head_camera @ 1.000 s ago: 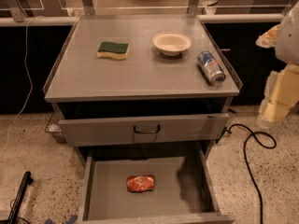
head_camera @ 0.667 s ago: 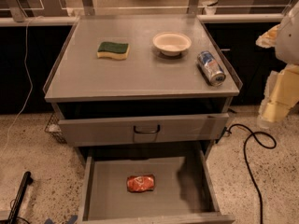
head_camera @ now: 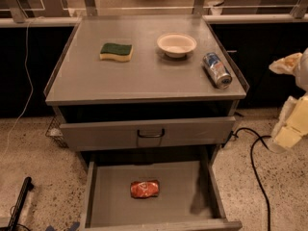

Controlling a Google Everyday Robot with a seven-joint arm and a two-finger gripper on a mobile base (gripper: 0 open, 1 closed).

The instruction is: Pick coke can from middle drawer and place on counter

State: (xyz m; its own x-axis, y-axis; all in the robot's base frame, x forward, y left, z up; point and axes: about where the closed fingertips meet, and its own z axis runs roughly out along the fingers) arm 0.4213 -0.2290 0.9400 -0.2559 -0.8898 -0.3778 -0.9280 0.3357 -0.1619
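Below the table (head_camera: 144, 78), the middle drawer (head_camera: 108, 203) stands pulled out, and the coke can (head_camera: 145, 188) lies on its side on the grey drawer floor, near the middle and clear of the walls. Just under the table's front edge is a closed drawer front (head_camera: 96, 134) with a dark handle. On the table lie a green and yellow sponge (head_camera: 116, 51), a pale bowl (head_camera: 176, 44) and, by the right rim, a blue and silver can (head_camera: 216, 69) on its side. Off the table's right side hangs the pale tool (head_camera: 290, 129), well apart from the coke can; it is spread wide open. A black cable (head_camera: 255, 162) trails over the floor there.
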